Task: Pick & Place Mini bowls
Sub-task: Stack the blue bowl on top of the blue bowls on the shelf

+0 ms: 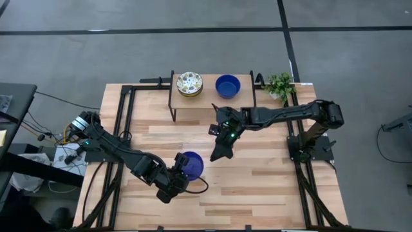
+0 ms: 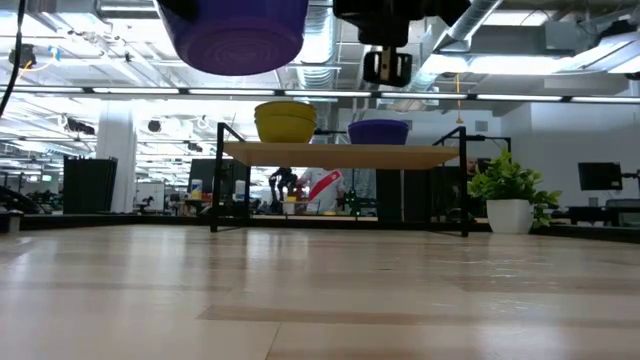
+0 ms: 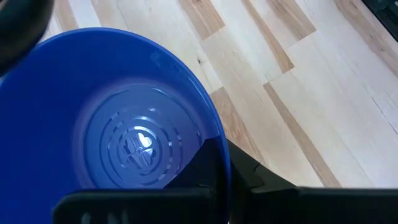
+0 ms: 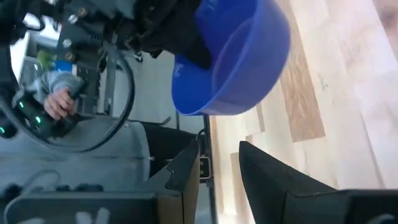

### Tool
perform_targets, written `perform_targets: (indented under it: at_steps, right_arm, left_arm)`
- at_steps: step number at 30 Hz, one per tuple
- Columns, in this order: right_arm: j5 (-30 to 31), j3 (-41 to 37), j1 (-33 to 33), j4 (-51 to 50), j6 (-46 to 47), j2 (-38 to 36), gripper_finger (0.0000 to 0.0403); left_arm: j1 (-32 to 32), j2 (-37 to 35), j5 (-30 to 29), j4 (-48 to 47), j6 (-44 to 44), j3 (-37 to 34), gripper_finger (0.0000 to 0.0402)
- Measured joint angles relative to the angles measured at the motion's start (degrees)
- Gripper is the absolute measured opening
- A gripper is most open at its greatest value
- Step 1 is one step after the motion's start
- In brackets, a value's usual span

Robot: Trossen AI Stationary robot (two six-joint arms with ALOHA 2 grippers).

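My left gripper [image 1: 181,174] is shut on a glossy cobalt blue mini bowl [image 1: 191,164] over the near middle of the table. The low view shows that bowl [image 2: 235,35] raised well above the tabletop. My right gripper [image 1: 221,152] hangs open just right of it and holds nothing; its wrist view shows the bowl [image 4: 239,53] ahead of its fingers [image 4: 186,171]. On a small raised shelf [image 1: 209,98] at the far edge rest a stack of white floral bowls [image 1: 189,83] and another blue bowl [image 1: 227,85], each on its base. My left gripper holds the blue bowl by its rim [image 3: 219,146] on the side toward the near-left corner. One finger [image 3: 202,165] is inside the bowl and one [image 3: 261,180] outside the wall. The bowl is lifted clear of the table, opening up, roughly level.
A small green potted plant [image 1: 280,85] stands right of the shelf at the far right corner. Black frame rails [image 1: 122,122] run along the table's left and right sides. Bare wood [image 1: 270,187] lies below both grippers. A person [image 2: 320,185] is in the room behind.
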Motion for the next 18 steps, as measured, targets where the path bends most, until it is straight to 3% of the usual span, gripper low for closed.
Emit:
perform_targets:
  at_steps: [4,10,18]
  right_arm:
    - [2.8,2.1,0.8,-2.8,-4.0,0.0,0.0103]
    - [14.0,8.9,3.1,-11.7,-9.8,0.0,0.0103]
    - [23.6,13.6,4.7,-17.2,-7.6,0.2,0.0103]
  left_arm:
    - [0.0,0.0,0.0,0.0,0.0,0.0,0.0005]
    - [0.2,0.0,0.0,0.0,0.0,0.0,0.0004]
    - [0.5,0.0,-0.5,-0.3,0.0,0.0,0.0004]
